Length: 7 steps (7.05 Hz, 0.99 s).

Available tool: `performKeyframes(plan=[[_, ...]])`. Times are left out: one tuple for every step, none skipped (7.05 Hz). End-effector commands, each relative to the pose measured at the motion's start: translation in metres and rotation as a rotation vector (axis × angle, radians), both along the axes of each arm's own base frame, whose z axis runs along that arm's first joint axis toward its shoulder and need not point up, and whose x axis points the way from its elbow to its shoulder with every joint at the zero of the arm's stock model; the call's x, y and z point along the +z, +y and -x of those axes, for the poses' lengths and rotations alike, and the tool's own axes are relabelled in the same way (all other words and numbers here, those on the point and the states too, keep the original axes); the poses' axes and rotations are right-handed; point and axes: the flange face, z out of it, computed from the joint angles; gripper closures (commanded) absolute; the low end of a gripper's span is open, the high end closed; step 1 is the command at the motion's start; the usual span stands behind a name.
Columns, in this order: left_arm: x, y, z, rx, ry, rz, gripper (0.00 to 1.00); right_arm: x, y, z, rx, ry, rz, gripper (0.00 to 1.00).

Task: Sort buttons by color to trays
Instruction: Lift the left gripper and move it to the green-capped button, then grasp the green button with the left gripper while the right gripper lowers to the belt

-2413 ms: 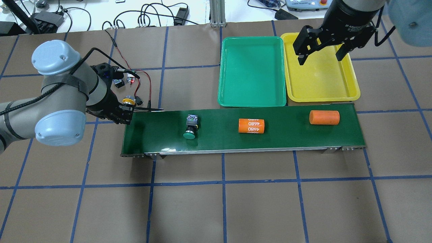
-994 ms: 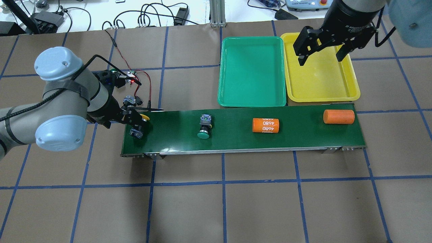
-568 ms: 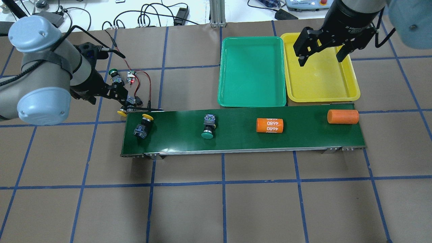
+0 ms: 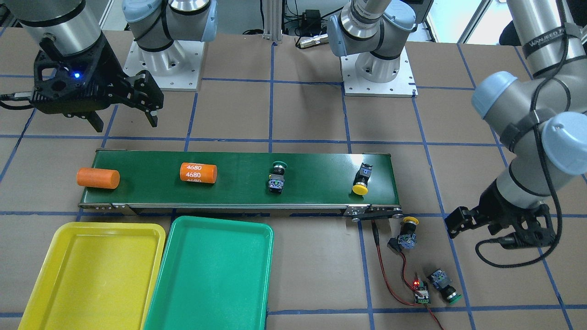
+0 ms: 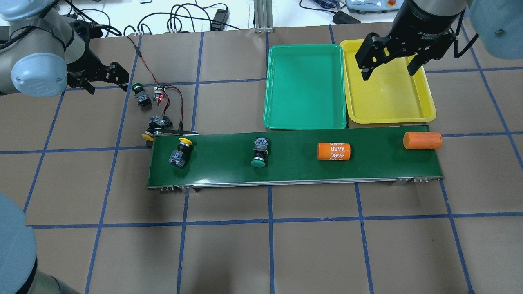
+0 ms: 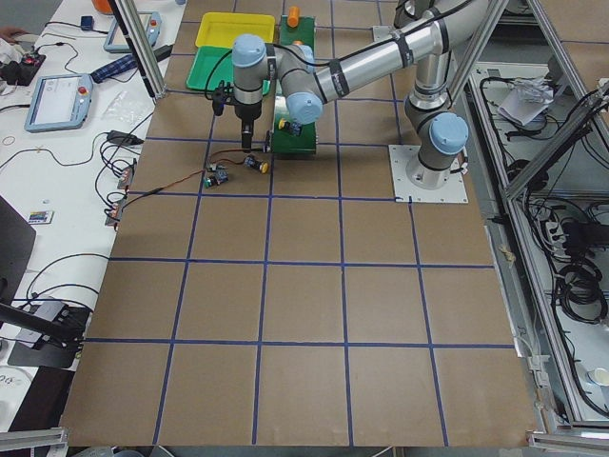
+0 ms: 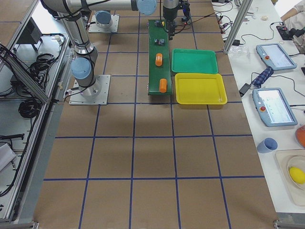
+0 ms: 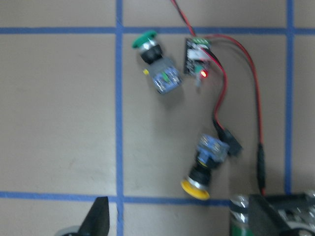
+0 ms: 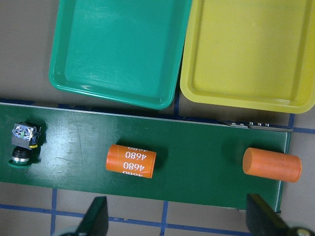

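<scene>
A yellow button [image 5: 179, 151] lies on the left end of the conveyor belt [image 5: 294, 168]; a green button [image 5: 259, 152] lies mid-belt. A second yellow button [image 5: 152, 130] [image 8: 204, 167] lies on the table by the belt's left end, and a second green button [image 5: 141, 96] [image 8: 157, 64] lies beyond it. My left gripper [image 5: 105, 83] [image 8: 179, 220] is open and empty, just left of that green button. My right gripper [image 5: 387, 72] [image 9: 178, 219] is open and empty above the right part of the belt. The green tray [image 5: 304, 85] stands beside the yellow one. Both trays hold nothing.
Two orange cylinders lie on the belt, one printed 4680 [image 5: 334, 151] and a plain one [image 5: 422, 140] at the right end. A small circuit board [image 5: 158, 95] with red-black wires [image 5: 179, 106] lies next to the green button on the table.
My left gripper let go of the yellow button on the belt's left end and drew back up and to the left. Everything on the belt moved right. The right arm stayed still.
</scene>
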Motion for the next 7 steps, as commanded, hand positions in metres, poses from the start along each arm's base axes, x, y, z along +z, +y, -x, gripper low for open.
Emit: performKeyframes(plan=[[-0.061, -0.041, -0.014, 0.111, 0.032, -0.047, 0.00, -0.001, 0.000, -0.001, 0.002, -0.004, -0.001, 0.00], [-0.078, -0.048, -0.013, 0.184, 0.039, -0.043, 0.00, -0.012, 0.002, -0.001, 0.002, -0.006, -0.021, 0.00], [-0.089, -0.050, -0.013, 0.205, 0.042, -0.045, 0.00, -0.025, 0.001, -0.006, 0.011, -0.001, -0.001, 0.00], [-0.097, -0.052, -0.010, 0.214, 0.045, -0.053, 0.00, -0.059, 0.001, -0.007, 0.011, -0.004, -0.003, 0.00], [-0.097, -0.058, 0.001, 0.218, 0.046, -0.045, 0.00, -0.116, 0.001, -0.006, 0.011, -0.001, 0.025, 0.00], [-0.095, -0.063, 0.003, 0.216, 0.048, -0.035, 0.00, -0.150, 0.006, -0.006, 0.011, 0.000, 0.089, 0.00], [-0.105, -0.065, 0.003, 0.215, 0.066, -0.045, 0.00, -0.170, 0.009, -0.006, 0.011, 0.000, 0.094, 0.00]])
